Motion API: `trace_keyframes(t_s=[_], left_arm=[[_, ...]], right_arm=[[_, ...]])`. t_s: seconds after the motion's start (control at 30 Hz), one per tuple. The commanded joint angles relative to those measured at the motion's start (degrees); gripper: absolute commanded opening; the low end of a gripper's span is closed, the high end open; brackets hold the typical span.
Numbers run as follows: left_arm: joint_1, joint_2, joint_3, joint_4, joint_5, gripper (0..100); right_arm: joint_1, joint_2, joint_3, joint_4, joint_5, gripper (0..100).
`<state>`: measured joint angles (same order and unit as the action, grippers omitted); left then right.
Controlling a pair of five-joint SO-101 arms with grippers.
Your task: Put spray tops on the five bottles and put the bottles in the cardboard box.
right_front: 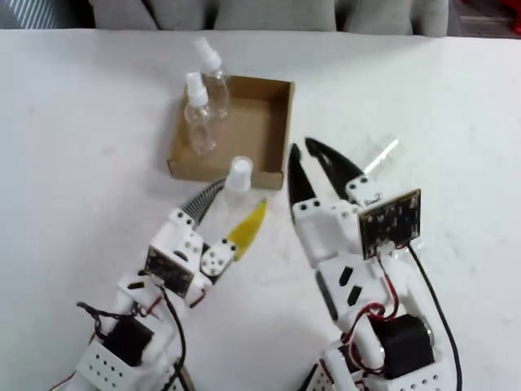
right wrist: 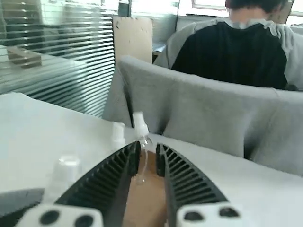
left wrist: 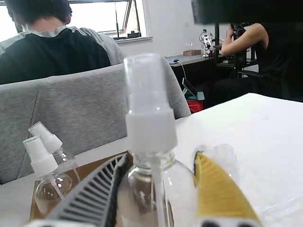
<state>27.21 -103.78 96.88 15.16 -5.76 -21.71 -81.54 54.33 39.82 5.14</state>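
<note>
Currently, left gripper (right_front: 242,193) (left wrist: 161,158): grey ribbed finger and yellow finger closed on a spray bottle (right_front: 239,173) (left wrist: 150,142), one on each side of its clear body.
spray bottle: upright, white spray top on, at the near wall of the cardboard box (right_front: 281,122); cannot tell whether it stands on the counter or is lifted.
right gripper (right_front: 303,151) (right wrist: 147,147): black ribbed fingers a little apart, nothing between them; just beside the box's right wall at the near corner, tips pointing to the far side of the counter.
grippers to each other: side by side, near, not touching; the spray bottle's top sits between them in the high view.
cardboard box: open, shallow, brown, on the white counter (right_front: 81,122) just ahead of both grippers.
boxed bottles (right_front: 198,122) (left wrist: 47,179) (right wrist: 139,125): two clear bottles with white spray tops in the left part of the box, close together, both looking tilted; the farther one's top reaches past the far wall.
loose clear bottle (right_front: 379,158) (left wrist: 225,158): on the counter outside the box, just beside the right gripper on its right side, lying at an angle.
</note>
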Motion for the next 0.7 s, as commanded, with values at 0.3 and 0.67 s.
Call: trace_keyframes(t_s=[0.3,0.67], left_arm=[[-9.0,-1.0,0.1,-6.9,0.4,2],[-18.2,-0.9,-0.8,-15.0,0.3,2]], right_arm=[[15.4,-15.6,28.1,0.2,0.3,1.7],[25.1,-21.1,42.5,0.1,0.1,1.7]])
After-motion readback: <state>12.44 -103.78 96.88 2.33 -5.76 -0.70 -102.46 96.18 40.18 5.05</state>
